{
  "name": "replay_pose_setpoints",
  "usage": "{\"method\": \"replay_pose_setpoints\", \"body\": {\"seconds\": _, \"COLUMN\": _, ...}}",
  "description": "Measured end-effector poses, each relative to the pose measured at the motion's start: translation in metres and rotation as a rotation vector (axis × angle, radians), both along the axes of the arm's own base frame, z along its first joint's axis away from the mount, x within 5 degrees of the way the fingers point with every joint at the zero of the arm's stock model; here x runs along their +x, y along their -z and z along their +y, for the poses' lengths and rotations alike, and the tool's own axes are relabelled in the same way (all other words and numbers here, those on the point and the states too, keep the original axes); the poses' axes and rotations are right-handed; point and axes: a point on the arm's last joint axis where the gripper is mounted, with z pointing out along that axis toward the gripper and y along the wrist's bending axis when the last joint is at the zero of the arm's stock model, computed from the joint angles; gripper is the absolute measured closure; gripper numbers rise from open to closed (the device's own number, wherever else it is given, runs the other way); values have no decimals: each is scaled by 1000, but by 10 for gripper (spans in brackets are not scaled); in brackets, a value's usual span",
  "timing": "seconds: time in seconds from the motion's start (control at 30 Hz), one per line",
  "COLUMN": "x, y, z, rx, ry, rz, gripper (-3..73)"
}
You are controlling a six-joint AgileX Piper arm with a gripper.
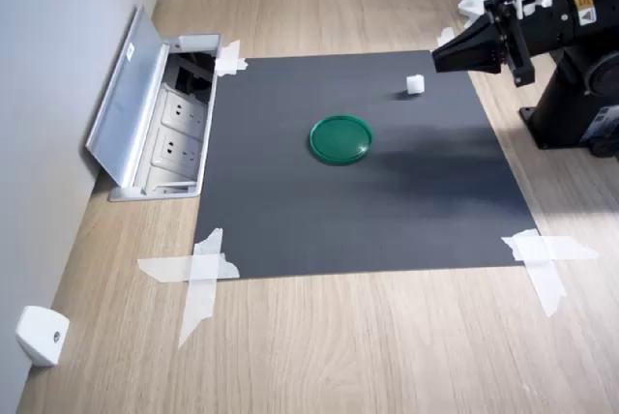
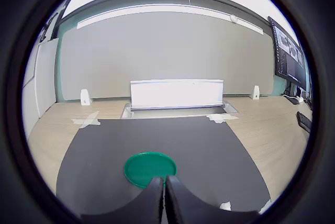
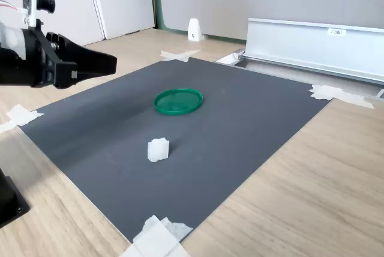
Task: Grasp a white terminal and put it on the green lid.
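1. The big dark mat (image 1: pixel 358 192) lies flat on the wooden table (image 1: pixel 387 346).
2. My claw (image 1: pixel 437 62) hangs in the air with its tips pressed together, holding nothing.
3. The green lid (image 1: pixel 340 138) sits mid-mat.
4. The white terminal (image 1: pixel 415 84) sits on the mat, near my claw, apart from the lid.
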Motion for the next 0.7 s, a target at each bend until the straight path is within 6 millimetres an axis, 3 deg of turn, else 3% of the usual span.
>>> {"method": "replay_pose_setpoints", "body": {"seconds": 0.7, "x": 0, "y": -2, "z": 0, "rx": 0, "ry": 0, "rz": -23, "gripper": 704}}
